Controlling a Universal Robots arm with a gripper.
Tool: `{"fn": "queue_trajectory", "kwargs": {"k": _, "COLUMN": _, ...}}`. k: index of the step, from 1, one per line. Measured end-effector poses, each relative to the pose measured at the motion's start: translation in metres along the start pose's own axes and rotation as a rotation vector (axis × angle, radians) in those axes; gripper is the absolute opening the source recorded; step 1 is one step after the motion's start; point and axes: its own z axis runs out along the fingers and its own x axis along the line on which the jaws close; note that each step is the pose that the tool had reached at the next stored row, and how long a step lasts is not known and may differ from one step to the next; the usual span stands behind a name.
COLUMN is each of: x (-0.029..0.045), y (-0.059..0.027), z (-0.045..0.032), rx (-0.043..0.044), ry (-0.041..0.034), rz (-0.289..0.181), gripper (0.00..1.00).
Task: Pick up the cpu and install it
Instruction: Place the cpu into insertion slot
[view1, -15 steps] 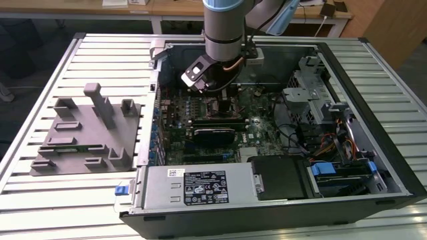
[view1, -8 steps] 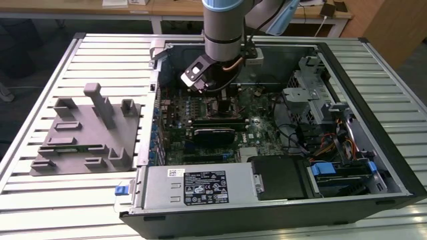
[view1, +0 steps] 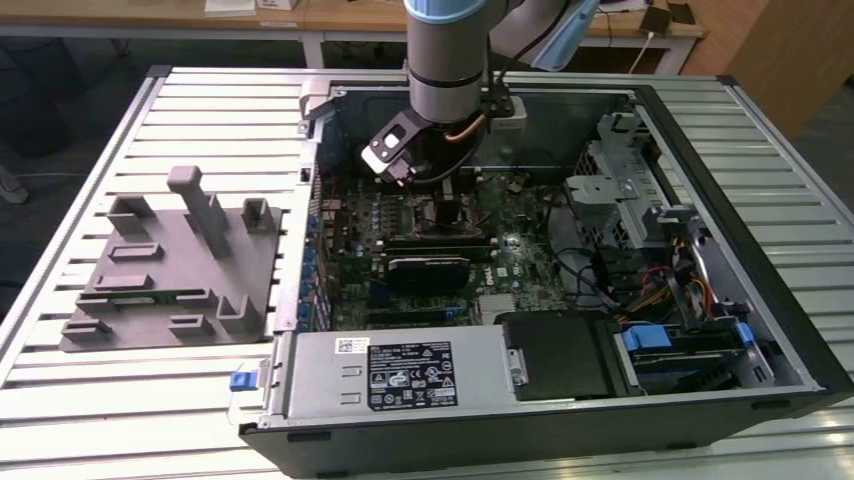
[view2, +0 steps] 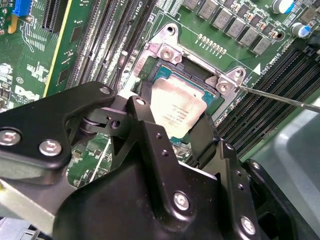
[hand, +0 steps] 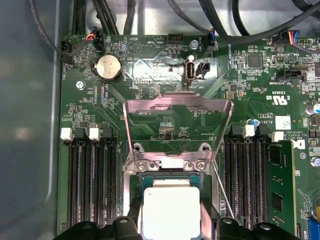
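One arm (view1: 447, 60) hangs vertically into the open computer case (view1: 767, 260), which lies flat on the slatted desk (view1: 200, 90).

Exterior view: the hand (view1: 438, 185) is low over the motherboard (view1: 521, 265), toward the far side of the case. Can't tell finger gap from this angle. The grey holder (view1: 174, 260) is on the desk at the exterior view's left, just beside the case. The power supply (view1: 387, 370) is in the near part of the case.

Second wrist view: the hand (view2: 172, 114) is narrow. Its black fingers (view2: 145, 120) press on two opposite edges of the cpu (view2: 177, 102), gripping it. The cpu is silver side up, right at the socket (view2: 197, 75), and its green edge shows against the socket frame. Can't tell if it's seated or just above. The thin lever (view2: 280, 97) runs off to one side, clear of the socket. Memory slots (view2: 100, 35) flank the socket area.

First wrist view: same grip, with the hand (hand: 171, 205) on both sides of the cpu (hand: 171, 217). The load plate (hand: 177, 101) is flipped open and stands up just beyond the cpu. The lever (hand: 222, 192) angles up beside it. A coin cell (hand: 109, 67) sits further out on the board, and memory slots (hand: 92, 185) are on either side.
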Motion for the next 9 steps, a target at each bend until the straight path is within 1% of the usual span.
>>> {"fn": "queue_trajectory", "kwargs": {"k": 8, "x": 0.0002, "y": 0.0001, "z": 0.0005, "rx": -0.0007, "ry": 0.0010, "rz": 0.000, "gripper": 0.55}}
{"fn": "queue_trajectory", "kwargs": {"k": 9, "x": 0.0002, "y": 0.0001, "z": 0.0005, "rx": -0.0007, "ry": 0.0009, "rz": 0.000, "gripper": 0.61}}
